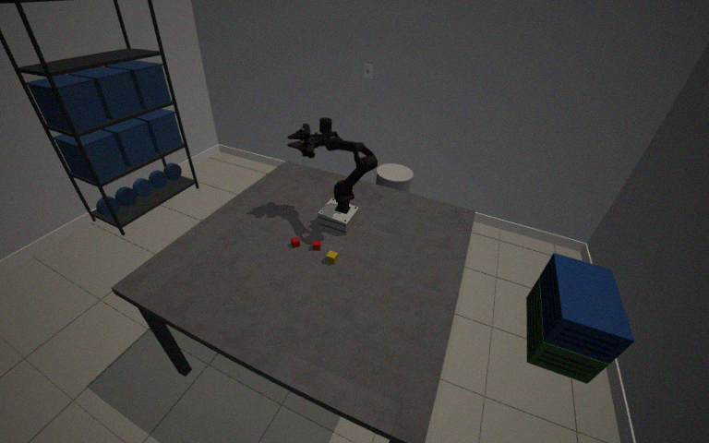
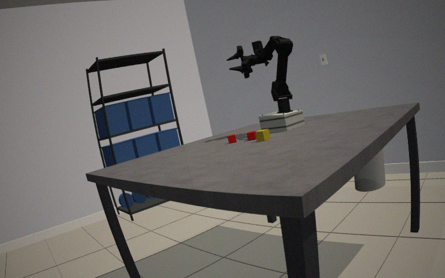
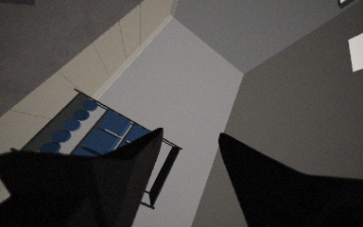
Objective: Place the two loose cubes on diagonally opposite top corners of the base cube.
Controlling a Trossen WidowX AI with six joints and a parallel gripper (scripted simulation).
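On the gray table [image 1: 366,292] [image 2: 210,167], we see two red cubes, the left one [image 1: 295,243] [image 2: 232,139] and the right one [image 1: 316,245] [image 2: 251,135], near the slightly larger yellow cube [image 1: 331,257] [image 2: 262,135]. Above the table, our gripper [image 1: 289,140] [image 2: 228,64] [image 3: 191,134] hangs spread, with nothing between its fingers.
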